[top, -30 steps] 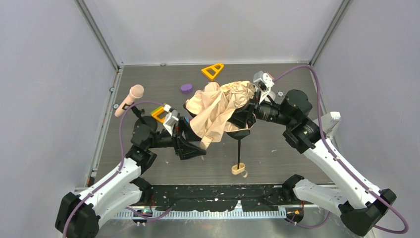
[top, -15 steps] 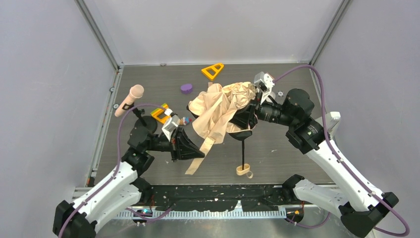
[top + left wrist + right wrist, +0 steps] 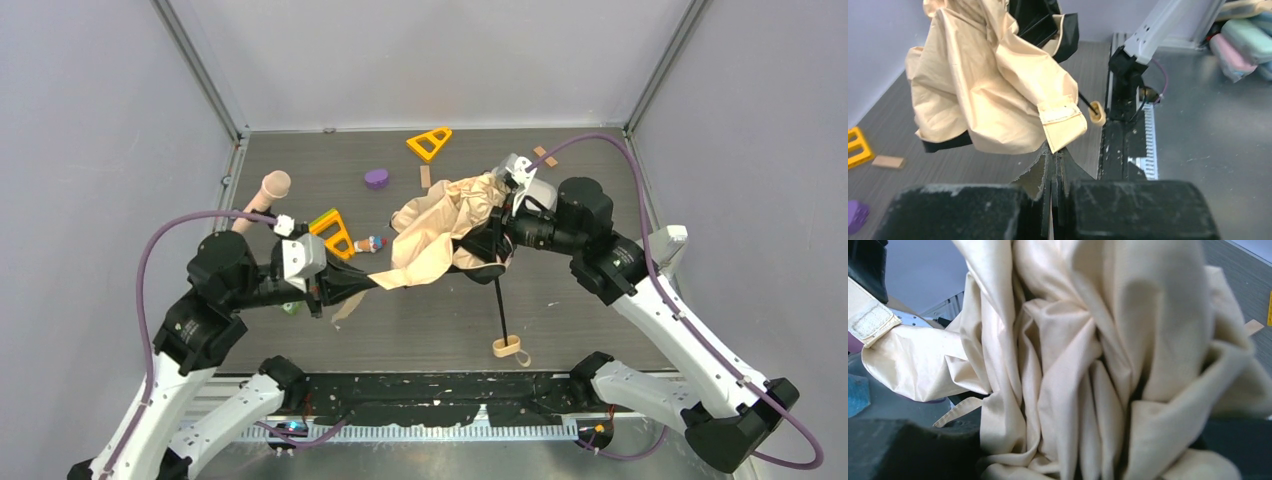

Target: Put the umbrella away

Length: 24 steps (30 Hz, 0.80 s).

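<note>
Pinching the umbrella [image 3: 440,225] by its strap [image 3: 1063,122] with the left gripper [image 3: 362,283], jaws fully closed on the tip. Clutching the bunched canopy [image 3: 1088,365] in the right gripper [image 3: 487,243], fingers partway closed around fabric. Holding it above the middle of the table [image 3: 300,170], stretched between both arms, black shaft [image 3: 499,305] slanting nearward, handle [image 3: 509,348] by the near edge.
</note>
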{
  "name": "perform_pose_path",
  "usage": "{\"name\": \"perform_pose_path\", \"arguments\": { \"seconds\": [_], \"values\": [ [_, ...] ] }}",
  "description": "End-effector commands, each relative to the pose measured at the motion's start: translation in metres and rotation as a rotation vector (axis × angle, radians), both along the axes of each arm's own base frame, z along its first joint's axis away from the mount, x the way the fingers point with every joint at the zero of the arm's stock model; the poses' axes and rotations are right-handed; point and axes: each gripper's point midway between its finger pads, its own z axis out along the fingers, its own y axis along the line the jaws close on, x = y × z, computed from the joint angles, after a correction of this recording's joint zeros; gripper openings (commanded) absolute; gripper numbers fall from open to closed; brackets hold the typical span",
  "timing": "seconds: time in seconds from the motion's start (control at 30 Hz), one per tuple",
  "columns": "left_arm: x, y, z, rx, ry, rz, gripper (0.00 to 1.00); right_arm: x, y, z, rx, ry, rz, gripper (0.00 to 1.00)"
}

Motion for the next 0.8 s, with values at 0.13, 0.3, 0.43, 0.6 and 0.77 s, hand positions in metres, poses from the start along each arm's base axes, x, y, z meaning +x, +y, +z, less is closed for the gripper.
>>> {"name": "perform_pose_path", "arguments": {
  "seconds": [0.13, 0.3, 0.43, 0.6, 0.77],
  "values": [
    [0.009, 0.013, 0.014, 0.178, -0.2, 0.066, 0.0, 0.003, -0.002, 0.008, -0.002, -0.07, -0.001, 0.06],
    [0.034, 0.018, 0.005, 0.268, -0.349, 0.171, 0.0, -0.007, -0.005, 0.008, -0.001, -0.081, 0.025, 0.06],
    [0.065, 0.018, -0.032, 0.397, -0.396, 0.268, 0.0, -0.023, -0.004, 0.014, 0.019, -0.071, 0.085, 0.06],
    [0.092, 0.016, -0.046, 0.371, -0.454, 0.389, 0.0, -0.052, -0.003, 0.023, 0.054, -0.01, 0.197, 0.06],
    [0.102, 0.001, -0.051, 0.269, -0.446, 0.422, 0.0, -0.074, -0.002, 0.025, 0.079, 0.069, 0.288, 0.06]
  ]
}}
